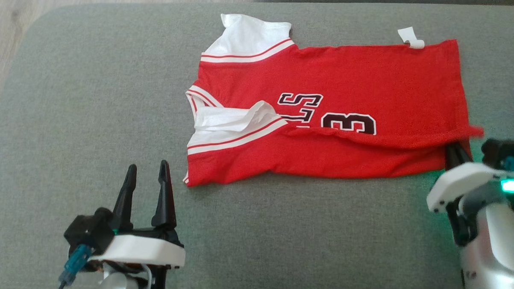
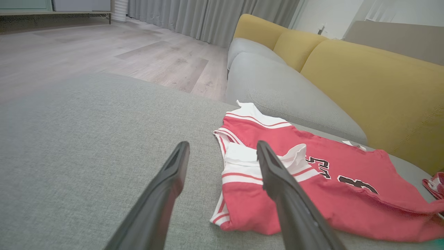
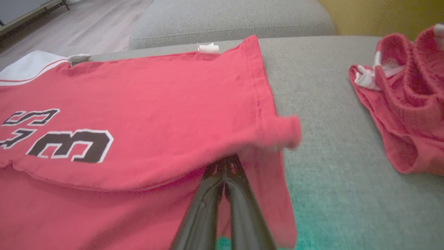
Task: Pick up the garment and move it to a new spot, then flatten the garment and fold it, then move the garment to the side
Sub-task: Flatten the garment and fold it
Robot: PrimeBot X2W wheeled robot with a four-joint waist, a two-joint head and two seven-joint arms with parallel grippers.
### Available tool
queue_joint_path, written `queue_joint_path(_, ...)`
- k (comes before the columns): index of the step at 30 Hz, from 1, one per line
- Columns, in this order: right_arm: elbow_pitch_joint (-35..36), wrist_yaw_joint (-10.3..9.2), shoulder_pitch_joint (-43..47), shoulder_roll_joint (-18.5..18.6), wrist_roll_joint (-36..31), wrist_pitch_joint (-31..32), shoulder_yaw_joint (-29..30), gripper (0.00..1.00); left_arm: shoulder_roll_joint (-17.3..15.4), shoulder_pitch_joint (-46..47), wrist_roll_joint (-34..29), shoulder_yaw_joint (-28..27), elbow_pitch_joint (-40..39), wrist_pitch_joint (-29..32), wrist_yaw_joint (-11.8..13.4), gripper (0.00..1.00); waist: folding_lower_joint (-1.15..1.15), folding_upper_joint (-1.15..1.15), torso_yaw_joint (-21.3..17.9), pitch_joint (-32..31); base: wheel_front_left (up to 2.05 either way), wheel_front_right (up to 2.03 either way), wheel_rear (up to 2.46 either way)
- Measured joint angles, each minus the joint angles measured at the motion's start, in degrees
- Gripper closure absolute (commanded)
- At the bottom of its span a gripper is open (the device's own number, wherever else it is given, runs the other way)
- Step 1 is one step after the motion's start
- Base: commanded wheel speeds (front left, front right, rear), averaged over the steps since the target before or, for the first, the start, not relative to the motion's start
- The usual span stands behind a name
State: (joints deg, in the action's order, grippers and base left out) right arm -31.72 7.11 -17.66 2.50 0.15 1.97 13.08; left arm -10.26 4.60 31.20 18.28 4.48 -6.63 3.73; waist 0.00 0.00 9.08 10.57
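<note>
I read the left pincer [image 1: 147,166] wide, clear of the jersey [image 1: 323,78] — right pincer [image 3: 226,166] clamped on its hem corner, tips under the fold.

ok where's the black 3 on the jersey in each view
head view: black 3 right of centre, above the fold.
left wrist view: black 3 lower right.
right wrist view: black 3 left of centre.
shared landmark: white tag on the jersey edge.
</note>
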Motion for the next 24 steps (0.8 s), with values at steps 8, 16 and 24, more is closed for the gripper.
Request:
queue_joint_path(8, -3.4, 0.00, -7.0, 0.0, -2.8, 0.0, 0.4, 1.00, 0.0, -0.4, 0.0, 0.0, -1.3, 0.1, 0.7, 0.00, 0.00, 0.00, 0.1, 1.0, 0.00, 0.00, 0.00)
queue_joint_path(16, -5.7, 0.00, -9.7, 0.1, -3.1, -3.2, 0.8, 1.00, 0.1, -0.4, 0.1, 0.1, -0.3, 0.0, 0.8, 0.00, 0.00, 0.00, -1.0, 0.2, 0.00, 0.00, 0.00)
queue_joint_path(24, -1.5, 0.00, -6.0, 0.1, 1.2, -6.9, 0.0, 0.00, 0.3, -0.5, 0.9, 0.4, 2.6, 0.0, 0.7, 0.00, 0.00, 0.00, -3.2, -1.5, 0.00, 0.00, 0.00)
